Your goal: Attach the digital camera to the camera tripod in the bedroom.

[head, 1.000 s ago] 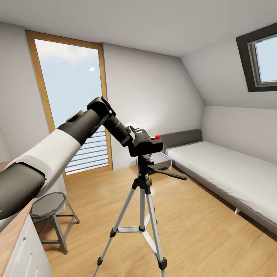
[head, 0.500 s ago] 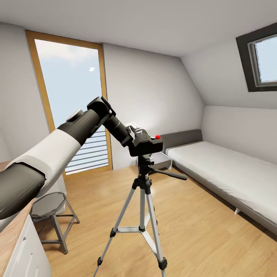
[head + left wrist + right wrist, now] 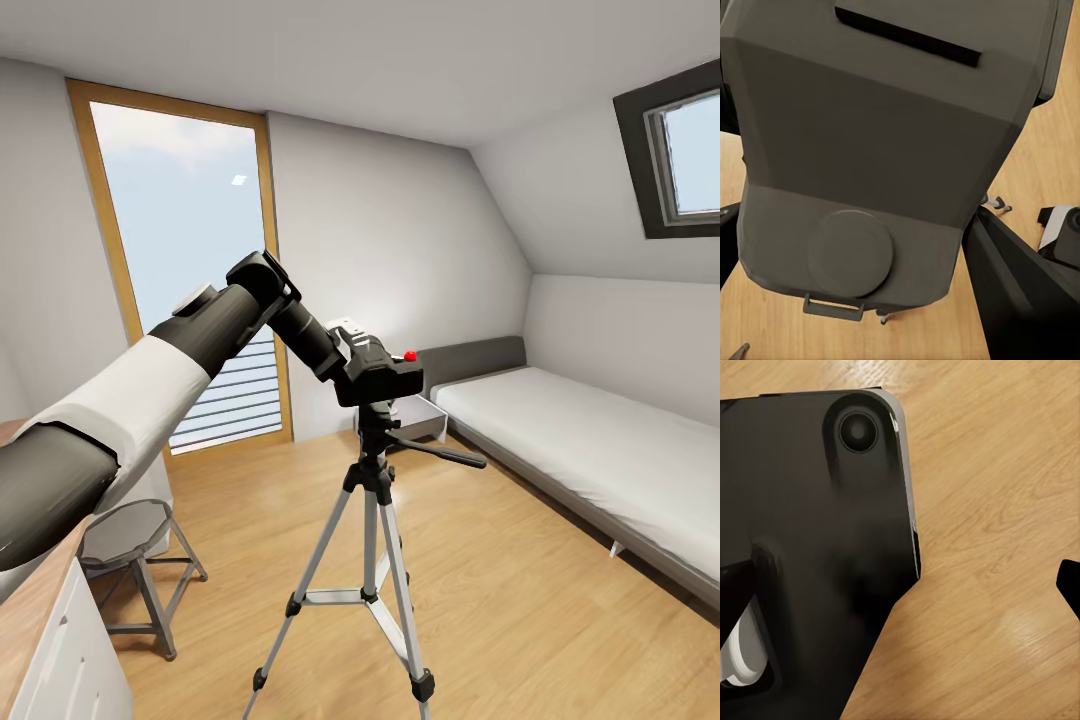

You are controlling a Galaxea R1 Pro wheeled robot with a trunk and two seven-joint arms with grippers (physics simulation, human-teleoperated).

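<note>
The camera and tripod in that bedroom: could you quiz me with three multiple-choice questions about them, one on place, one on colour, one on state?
1. Where is the digital camera?
A. on the bed
B. on top of the camera tripod's head
C. on the floor

2. What colour is the button on the camera's top?
A. red
B. green
C. white

3. How does the camera tripod stand?
A. folded against the wall
B. lying on its side
C. upright with legs spread on the wood floor

Answers:
1. B, the head view shows the camera resting right above the tripod head, with the left gripper at its back.
2. A, a round red button shows at its top right corner.
3. C, its silver legs splay out to black feet on the floor.
</note>
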